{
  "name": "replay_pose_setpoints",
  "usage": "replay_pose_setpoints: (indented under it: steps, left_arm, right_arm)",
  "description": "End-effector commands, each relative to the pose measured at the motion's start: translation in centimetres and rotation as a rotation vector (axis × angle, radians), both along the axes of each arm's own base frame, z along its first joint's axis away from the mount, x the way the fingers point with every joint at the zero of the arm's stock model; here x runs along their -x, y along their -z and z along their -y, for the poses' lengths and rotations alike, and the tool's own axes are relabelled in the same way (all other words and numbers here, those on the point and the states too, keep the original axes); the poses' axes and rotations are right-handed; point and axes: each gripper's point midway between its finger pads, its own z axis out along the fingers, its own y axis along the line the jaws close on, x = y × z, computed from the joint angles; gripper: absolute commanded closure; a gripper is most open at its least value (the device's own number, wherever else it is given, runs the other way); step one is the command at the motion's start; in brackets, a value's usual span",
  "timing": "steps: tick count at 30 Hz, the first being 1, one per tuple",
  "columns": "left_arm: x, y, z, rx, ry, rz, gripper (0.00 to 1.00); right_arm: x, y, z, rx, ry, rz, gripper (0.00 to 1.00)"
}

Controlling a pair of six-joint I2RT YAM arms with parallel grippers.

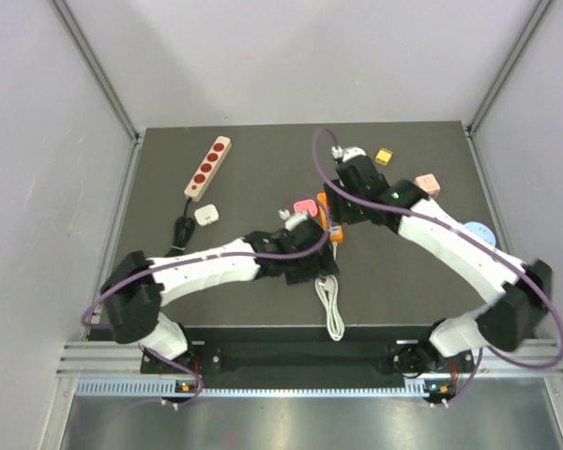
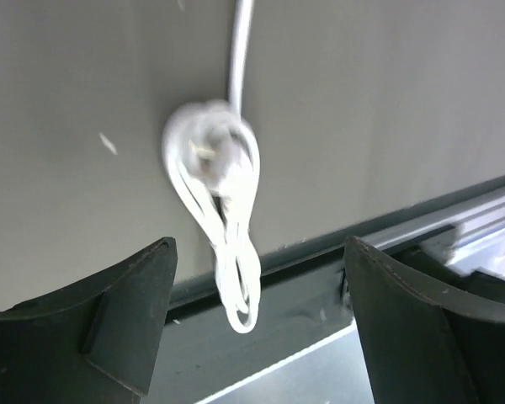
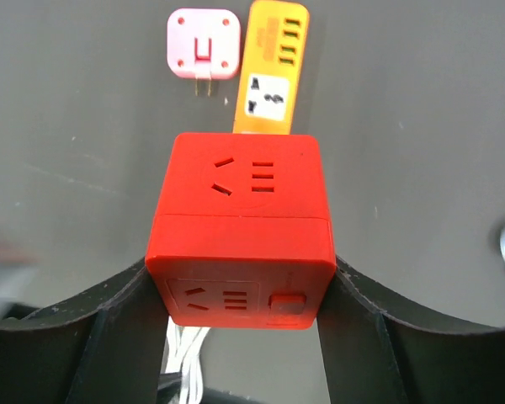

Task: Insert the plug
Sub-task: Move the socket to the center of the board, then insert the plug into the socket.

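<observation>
The plug [image 3: 240,219], a bright red cube with socket faces on its top and near sides and a small button on the near side, sits clamped between the two fingers of the right gripper [image 3: 241,265]. That claw is about half spread, its pads pressed on the cube's left and right faces. In the right wrist view the plug's far edge overlaps the near end of the orange power strip [image 3: 271,67]; whether the two touch cannot be told. A few white cable strands show below the cube, between the fingers. Just left of the strip's far end lies a pink adapter [image 3: 204,44], prongs pointing toward the camera, flat on the dark table [image 3: 421,126].

The left gripper [image 2: 259,244] has its jaws spread wide with nothing between them. It hangs over a coiled white cable [image 2: 223,219] that lies near the table's near edge.

From above, a wooden-coloured power strip [image 1: 206,167] with red sockets lies at the far left, a white adapter [image 1: 207,216] just beside its cord. A yellow cube [image 1: 383,157] and a peach block [image 1: 427,183] sit at the far right.
</observation>
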Motion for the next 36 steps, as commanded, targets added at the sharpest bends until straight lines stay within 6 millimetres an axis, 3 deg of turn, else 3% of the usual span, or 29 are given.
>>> replay_pose_setpoints:
  steps: [1, 2, 3, 4, 6, 7, 13, 18, 21, 29, 36]
  left_arm:
    - [-4.3, -2.5, -5.7, 0.009, -0.038, 0.085, 0.16]
    - [-5.0, -2.1, -7.2, 0.003, -0.032, 0.087, 0.17]
    - [-5.1, -1.0, -9.2, -0.01, -0.048, 0.066, 0.17]
    - [-7.0, -0.7, -11.3, 0.003, -0.103, 0.052, 0.16]
    - [-7.5, 0.3, -13.6, -0.024, -0.09, 0.034, 0.16]
    - [-8.6, 0.5, -15.2, -0.035, -0.126, 0.034, 0.16]
    - [-11.3, 0.3, -19.1, -0.12, -0.138, 0.084, 0.16]
    - [-12.2, 0.6, -20.3, -0.152, -0.141, 0.107, 0.16]
    - [-12.2, 0.8, -19.9, -0.104, -0.135, 0.091, 0.16]
    - [-11.5, 1.3, -20.0, -0.117, -0.121, 0.06, 0.16]
    - [-11.6, 0.8, -20.2, -0.122, -0.129, 0.07, 0.16]
  right_arm:
    - [-3.6, -1.3, -2.4, -0.018, -0.072, 0.005, 1.0]
    - [-4.5, -0.6, -2.0, 0.004, -0.058, -0.019, 1.0]
    - [-6.0, 0.5, -3.0, 0.013, -0.069, -0.056, 1.0]
    - [-6.8, 1.3, -3.1, 0.026, -0.075, -0.078, 1.0]
    - [-8.7, 2.9, -3.6, 0.047, -0.084, -0.126, 1.0]
    - [-9.2, 3.3, -3.6, 0.052, -0.087, -0.14, 1.0]
    - [-11.2, 6.0, -4.0, 0.092, -0.099, -0.235, 1.0]
    - [-10.8, 7.5, -3.8, 0.12, -0.093, -0.295, 1.0]
    - [-10.5, 8.0, -3.4, 0.124, -0.093, -0.328, 1.0]
    - [-9.6, 6.8, -2.7, 0.135, -0.089, -0.362, 1.0]
    - [-8.8, 8.2, -2.0, 0.179, -0.08, -0.434, 1.0]
